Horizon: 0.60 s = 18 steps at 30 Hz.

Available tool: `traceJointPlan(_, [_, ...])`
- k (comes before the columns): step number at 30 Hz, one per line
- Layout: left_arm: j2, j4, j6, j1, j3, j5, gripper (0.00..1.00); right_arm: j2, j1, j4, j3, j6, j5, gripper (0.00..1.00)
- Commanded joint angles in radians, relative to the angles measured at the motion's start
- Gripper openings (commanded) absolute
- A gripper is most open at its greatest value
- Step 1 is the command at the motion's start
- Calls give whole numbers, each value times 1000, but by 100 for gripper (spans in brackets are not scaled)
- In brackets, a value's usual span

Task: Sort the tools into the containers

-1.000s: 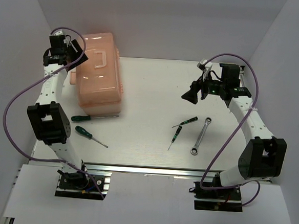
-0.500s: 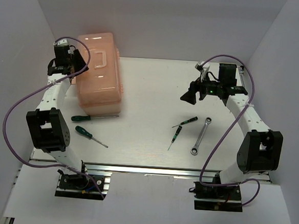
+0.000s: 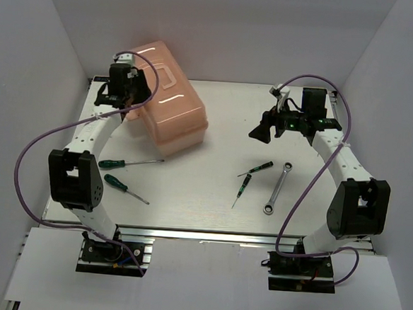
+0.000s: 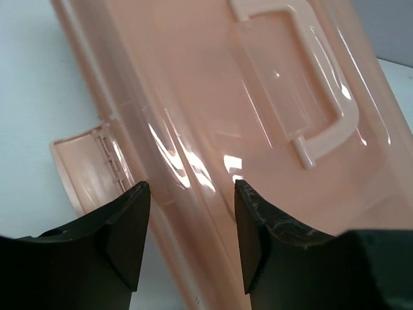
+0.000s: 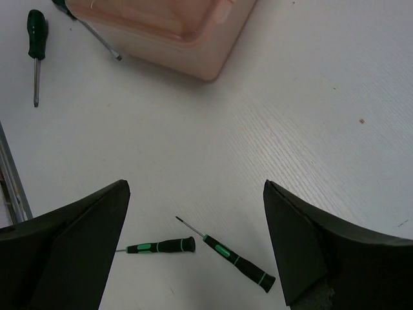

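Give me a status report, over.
Left gripper at toolbox edge, grip unclear. Right gripper open, empty, aloft. Toolbox closed; wrench, four screwdrivers loose on table.

open table [image 3: 226, 131] between toolbox [image 3: 173, 111] and tiny screwdrivers [image 3: 261, 166]; the toolbox blocks the far left.

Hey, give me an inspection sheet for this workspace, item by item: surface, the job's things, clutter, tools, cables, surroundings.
Surface: white table, no spills seen.
Job's things: translucent salmon-pink plastic toolbox, lid closed, far left, skewed. Two long green-handled screwdrivers near left. Two tiny green-handled screwdrivers and silver combination wrench right of centre. All five lie on the table.
Clutter: nothing seen.
Tools: left tool at the toolbox's edge, jaws either side of it, grip unclear. Right tool open, empty, above the table.
Cables: a purple cable loops off each arm; no snag seen.
Surroundings: white enclosure walls; aluminium rail at the near edge.
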Motion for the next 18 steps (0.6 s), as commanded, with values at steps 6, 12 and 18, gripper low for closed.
traceJointPlan(6, [150, -76, 6, -212, -114, 221, 60, 14, 2, 60, 86, 44, -16, 89])
traceJointPlan(12, [150, -76, -3, -269, -173, 238, 60, 57, 2, 175, 153, 169, -28, 89])
traceJointPlan(18, [146, -65, -3, -359, -255, 253, 61, 183, 11, 278, 317, 420, -11, 89])
